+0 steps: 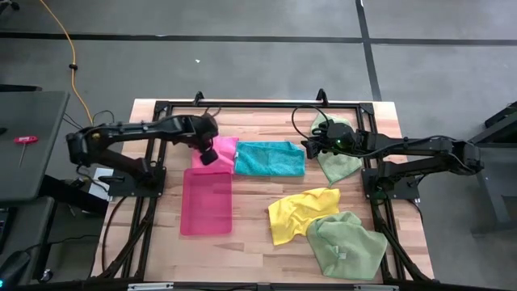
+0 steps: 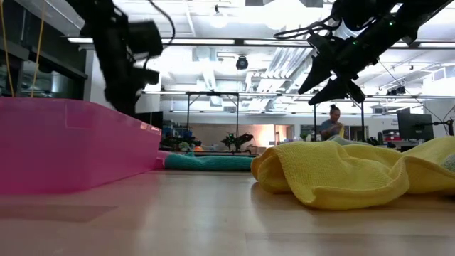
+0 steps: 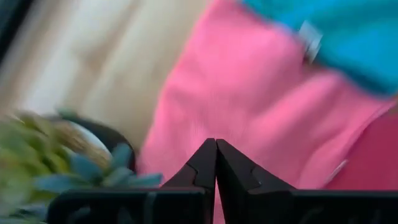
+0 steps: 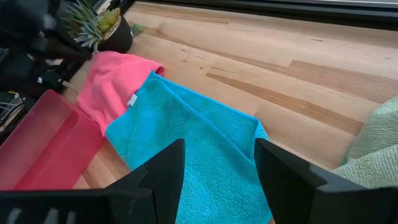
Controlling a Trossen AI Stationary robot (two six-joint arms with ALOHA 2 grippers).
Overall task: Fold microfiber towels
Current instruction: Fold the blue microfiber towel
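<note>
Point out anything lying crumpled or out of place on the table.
The yellow towel lies bunched, its edge under a rumpled pale green towel. Another pale green towel is crumpled under the right arm. The pink towel and teal towel lie flat, edges overlapping.

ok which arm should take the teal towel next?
Probably right. The right gripper is open, empty, raised over the right end of the flat teal microfiber towel. The left gripper is shut above the hot pink microfiber towel.

Five towels (image 1: 271,158) scattered flat or crumpled
</note>
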